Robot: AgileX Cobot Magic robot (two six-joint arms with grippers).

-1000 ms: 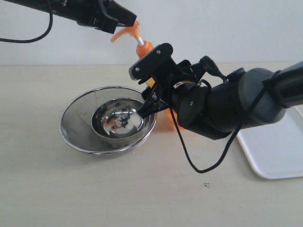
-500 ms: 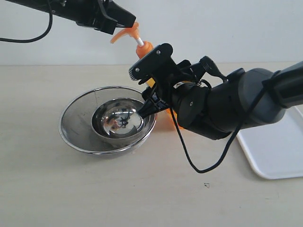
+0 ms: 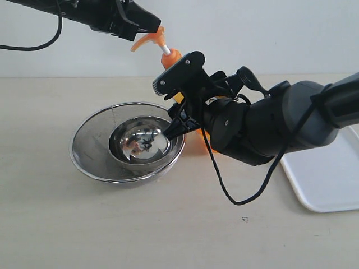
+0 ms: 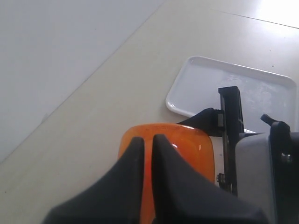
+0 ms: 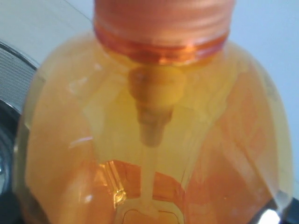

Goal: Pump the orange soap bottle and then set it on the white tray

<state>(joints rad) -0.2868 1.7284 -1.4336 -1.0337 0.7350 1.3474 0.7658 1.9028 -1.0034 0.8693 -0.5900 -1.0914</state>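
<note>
big black right gripper (image 3: 178, 106) comes in from 3 o'clock, jaws clamped on the body of the tall translucent orange soap bottle (image 3: 171, 57), which is held tilted over the beige table (image 3: 112, 224) near centre, well apart from the flat glossy white tray (image 3: 331, 179) lying out at 4 o'clock. the wide steel mesh bowl (image 3: 90, 140), with a smaller polished steel bowl (image 3: 140, 143) nested inside, sits just beside the bottle at its 9 o'clock. up at 11 o'clock, the left gripper (image 3: 147, 25) has its fingers pinched together, tips on the orange pump head (image 3: 148, 39).
</note>
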